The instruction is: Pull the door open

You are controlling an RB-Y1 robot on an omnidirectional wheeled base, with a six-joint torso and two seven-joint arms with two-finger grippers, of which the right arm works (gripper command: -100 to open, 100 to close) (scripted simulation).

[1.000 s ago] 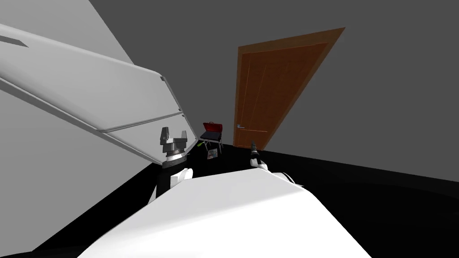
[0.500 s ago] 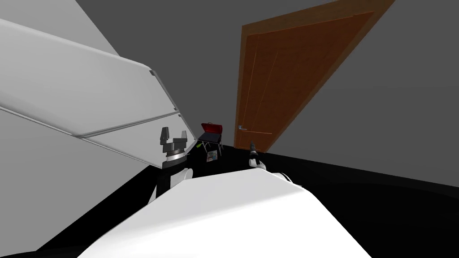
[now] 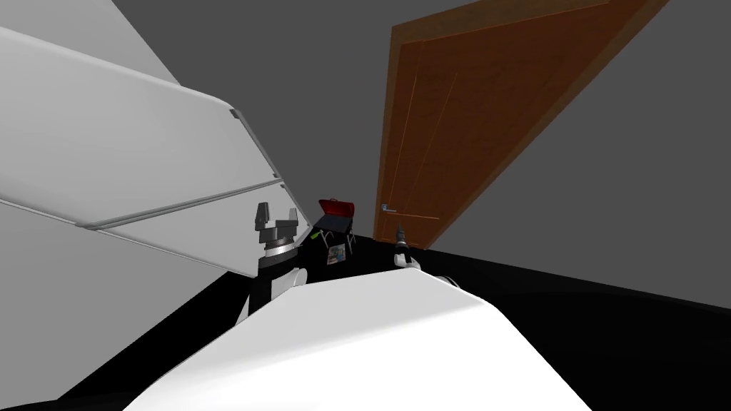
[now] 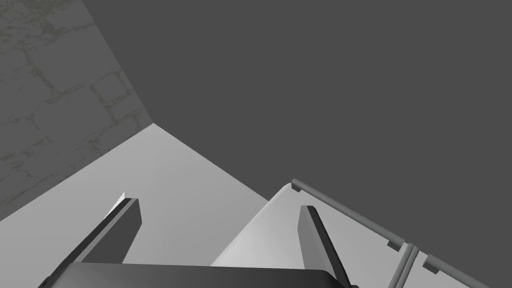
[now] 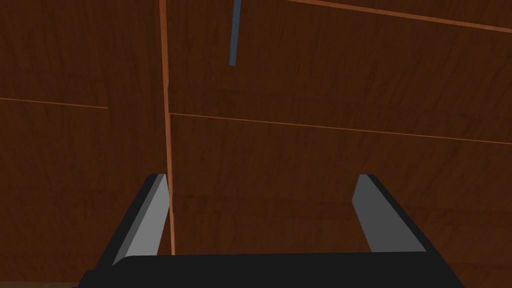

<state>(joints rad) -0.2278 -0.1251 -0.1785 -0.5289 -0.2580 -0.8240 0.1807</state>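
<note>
The head view takes in the whole scene. A brown wooden door [image 3: 457, 128] sits closed in a lighter orange-brown frame [image 3: 389, 107] on the dark grey wall [image 3: 607, 178]. A small metal handle [image 3: 389, 209] is low on the door's left edge. The right arm [image 3: 403, 253] reaches toward the foot of the door, its tip just below that handle.

The right wrist view adds detail. It shows dark wood grain [image 5: 325, 165] crossed by thin orange grooves, an upright pale seam [image 5: 167, 125], and a thin blue-grey bar [image 5: 233, 35] beyond the jaws. The right jaws stand spread, holding nothing. Whether they touch the wood I cannot tell.

The left arm [image 3: 275, 246] is raised beside a large, smooth white unit [image 3: 143, 157] with rounded corners. Its wrist view shows the unit's grey rail handles [image 4: 345, 210], and the left jaws stand spread and empty.

On the black floor [image 3: 571, 321] between the unit and the door is a dark barbecue grill on legs with its red lid open. A small printed sheet [image 3: 333, 255] lies just in front of it.
</note>
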